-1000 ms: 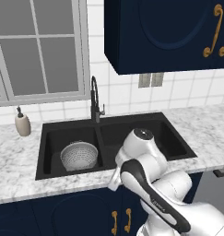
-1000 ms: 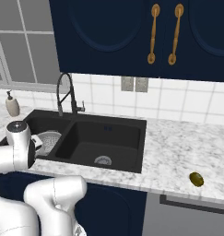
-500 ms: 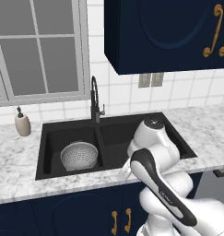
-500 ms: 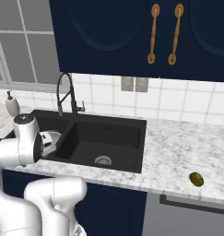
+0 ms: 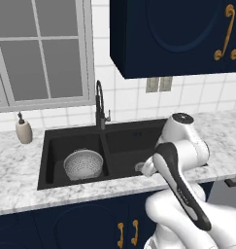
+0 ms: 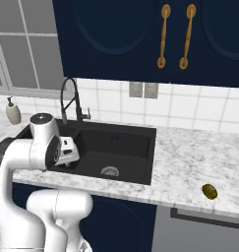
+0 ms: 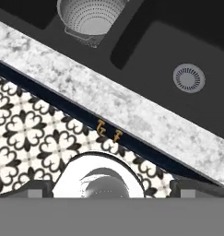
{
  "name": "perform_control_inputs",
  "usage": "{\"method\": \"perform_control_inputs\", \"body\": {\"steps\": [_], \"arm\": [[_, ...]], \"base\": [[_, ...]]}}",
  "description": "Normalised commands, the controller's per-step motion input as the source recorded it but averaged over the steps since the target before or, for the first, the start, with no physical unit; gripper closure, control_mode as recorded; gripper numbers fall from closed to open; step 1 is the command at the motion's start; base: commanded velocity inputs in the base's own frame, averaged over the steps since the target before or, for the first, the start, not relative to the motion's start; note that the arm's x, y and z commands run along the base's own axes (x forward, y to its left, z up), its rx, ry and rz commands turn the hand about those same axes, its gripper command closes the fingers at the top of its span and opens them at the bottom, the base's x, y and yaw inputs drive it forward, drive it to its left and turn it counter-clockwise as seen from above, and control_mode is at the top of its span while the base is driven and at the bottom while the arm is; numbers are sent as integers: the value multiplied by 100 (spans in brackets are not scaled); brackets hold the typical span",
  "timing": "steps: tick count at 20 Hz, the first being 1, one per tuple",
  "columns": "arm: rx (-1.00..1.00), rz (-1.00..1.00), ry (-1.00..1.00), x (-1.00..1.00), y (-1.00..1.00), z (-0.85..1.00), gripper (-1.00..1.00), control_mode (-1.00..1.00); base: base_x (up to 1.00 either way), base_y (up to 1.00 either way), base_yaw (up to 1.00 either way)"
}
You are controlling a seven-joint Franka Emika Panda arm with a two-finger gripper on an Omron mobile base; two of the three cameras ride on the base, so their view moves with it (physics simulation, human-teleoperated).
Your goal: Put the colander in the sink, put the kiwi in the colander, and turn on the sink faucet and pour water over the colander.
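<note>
The colander (image 5: 84,164) sits upright in the left basin of the black sink (image 5: 123,140), and the hand view also has the colander (image 7: 91,16) at its top edge. The kiwi (image 6: 209,191) lies on the marble counter far to the right of the sink (image 6: 122,139). The dark arched sink faucet (image 5: 99,103) stands behind the divider, and no water runs from it. My gripper (image 7: 114,189) hangs open and empty over the sink's front edge, by the right basin, with its fingertips (image 7: 34,188) spread wide. The hand (image 6: 68,149) is well left of the kiwi.
A beige soap dispenser (image 5: 24,130) stands on the counter left of the sink. The right basin's round drain (image 7: 189,77) shows bare. Blue wall cabinets (image 6: 140,34) hang overhead. Below the counter edge (image 7: 109,99) are blue doors and patterned floor tiles (image 7: 26,133).
My arm has swung to the right, from over the left basin to the front of the right basin. The colander stays put and the gripper stays open.
</note>
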Motion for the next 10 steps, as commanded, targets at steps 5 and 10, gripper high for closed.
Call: {"method": "perform_control_inputs", "body": {"steps": [5, 10], "arm": [[0, -28, 2, 0, -76, 17, -100, -100], [0, -25, 1, 0, -72, 8, -100, -100]], "base": [[0, 0, 0], [0, 0, 0]]}}
